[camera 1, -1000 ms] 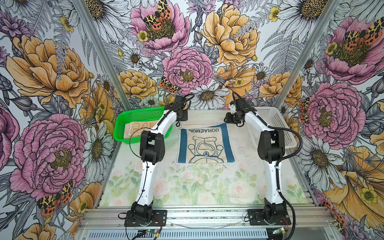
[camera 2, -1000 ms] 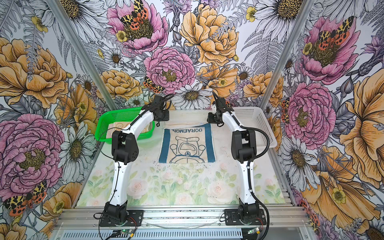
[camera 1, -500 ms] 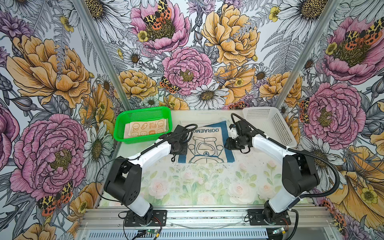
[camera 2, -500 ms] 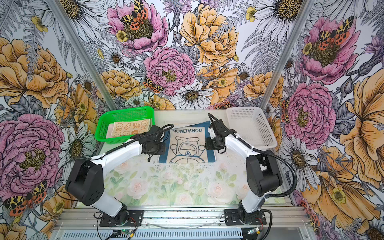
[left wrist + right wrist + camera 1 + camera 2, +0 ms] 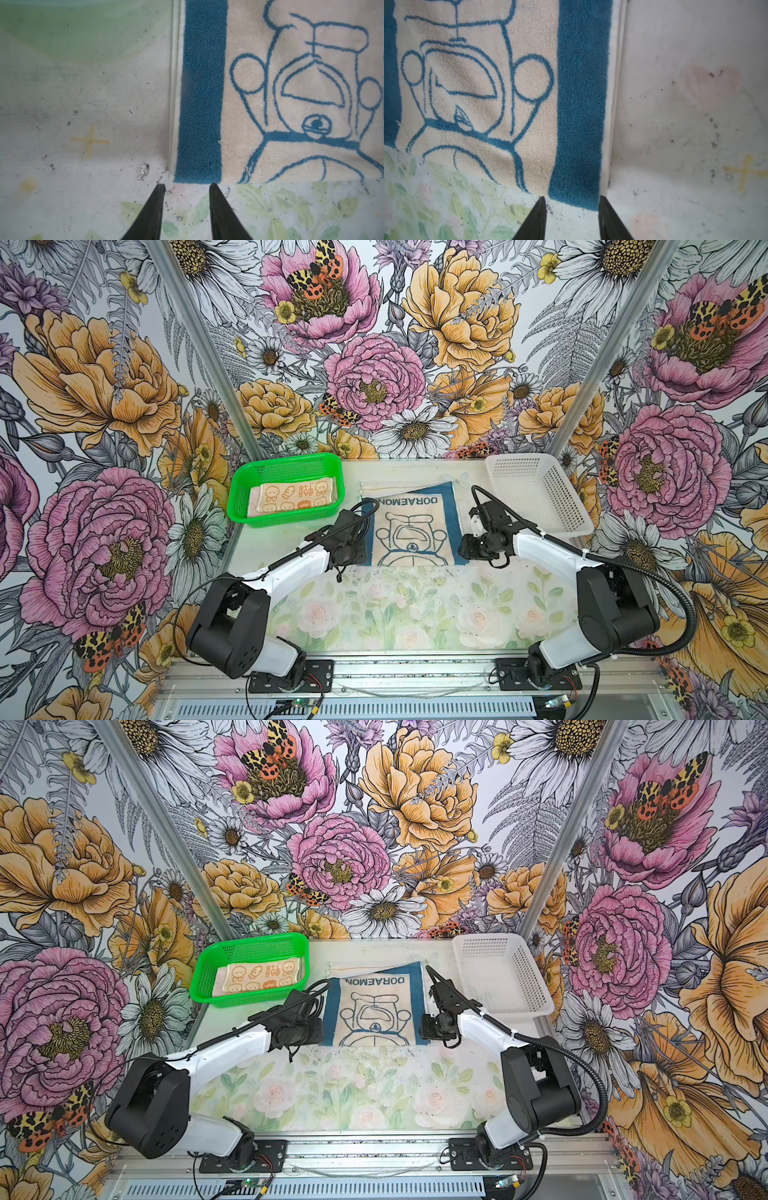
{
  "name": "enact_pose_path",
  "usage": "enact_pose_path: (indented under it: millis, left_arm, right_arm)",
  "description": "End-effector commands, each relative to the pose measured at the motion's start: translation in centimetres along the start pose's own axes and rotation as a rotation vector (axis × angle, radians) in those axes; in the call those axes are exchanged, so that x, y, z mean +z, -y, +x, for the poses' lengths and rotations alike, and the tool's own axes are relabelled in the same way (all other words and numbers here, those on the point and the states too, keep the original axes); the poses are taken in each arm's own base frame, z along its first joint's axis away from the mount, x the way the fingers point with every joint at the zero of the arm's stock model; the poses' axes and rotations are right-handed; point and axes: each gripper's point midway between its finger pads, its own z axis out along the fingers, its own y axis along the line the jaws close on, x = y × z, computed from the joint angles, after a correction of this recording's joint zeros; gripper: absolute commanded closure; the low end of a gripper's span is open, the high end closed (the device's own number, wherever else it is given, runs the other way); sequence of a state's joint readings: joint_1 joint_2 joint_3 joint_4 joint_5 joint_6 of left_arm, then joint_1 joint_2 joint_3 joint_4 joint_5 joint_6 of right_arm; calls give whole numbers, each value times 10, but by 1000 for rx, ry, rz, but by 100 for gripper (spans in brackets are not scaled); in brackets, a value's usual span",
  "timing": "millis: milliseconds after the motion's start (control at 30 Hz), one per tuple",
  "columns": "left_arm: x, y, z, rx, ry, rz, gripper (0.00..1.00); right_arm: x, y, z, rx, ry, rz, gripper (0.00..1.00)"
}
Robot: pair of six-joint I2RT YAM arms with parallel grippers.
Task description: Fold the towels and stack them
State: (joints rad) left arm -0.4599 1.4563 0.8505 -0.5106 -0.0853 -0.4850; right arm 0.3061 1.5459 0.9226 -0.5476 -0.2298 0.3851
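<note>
The blue towel with the Doraemon outline [image 5: 411,531] [image 5: 376,1011] lies flat at the back middle of the table, doubled over with layered side edges. My left gripper [image 5: 187,185] is open just off the near left corner of this towel [image 5: 291,104], with nothing between its fingers. My right gripper [image 5: 571,197] is open at the near right corner of it [image 5: 477,93], its tips bracketing the blue border without holding it. Both top views show the left gripper [image 5: 361,558] and the right gripper [image 5: 463,549] low over the table. An orange towel with rabbits [image 5: 291,499] lies folded in the green basket [image 5: 286,460].
A white basket [image 5: 519,457] stands at the back right with nothing in it. The green basket [image 5: 249,940] is at the back left. The floral table mat [image 5: 399,614] stretches in front of the towel. A yellow cross [image 5: 90,141] marks the table left of the towel.
Both arms have swung back from the towel's far edge to its near corners and lowered. The Doraemon towel has not shifted.
</note>
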Motion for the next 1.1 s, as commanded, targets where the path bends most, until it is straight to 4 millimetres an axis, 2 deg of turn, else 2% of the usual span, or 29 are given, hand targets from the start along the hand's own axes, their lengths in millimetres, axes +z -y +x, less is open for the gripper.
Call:
enact_pose_path:
  millis: [0,267,367,567,667,867,1033,1067]
  left_arm:
    - [10,2,-18,-41,34,31,62]
    - [30,8,-24,-44,11,55,64]
    - [35,10,-25,-45,6,59,64]
    - [42,13,-24,-43,-10,64,65]
    - [42,14,-23,-41,-12,66,69]
    - [42,15,-21,-39,-14,66,81]
    - [38,19,-22,-36,-4,75,94]
    - [36,20,-23,-35,1,77,95]
  right_arm:
    - [8,1,-6,2,11,-9,57]
    - [4,16,-15,8,56,53,57]
    - [9,21,-14,21,42,51,57]
    - [21,19,-11,24,8,12,57]
    - [24,14,-11,25,-3,-16,60]
    - [21,9,-10,20,2,-38,73]
    - [19,8,-8,20,3,-48,100]
    - [18,7,-7,20,2,-51,100]
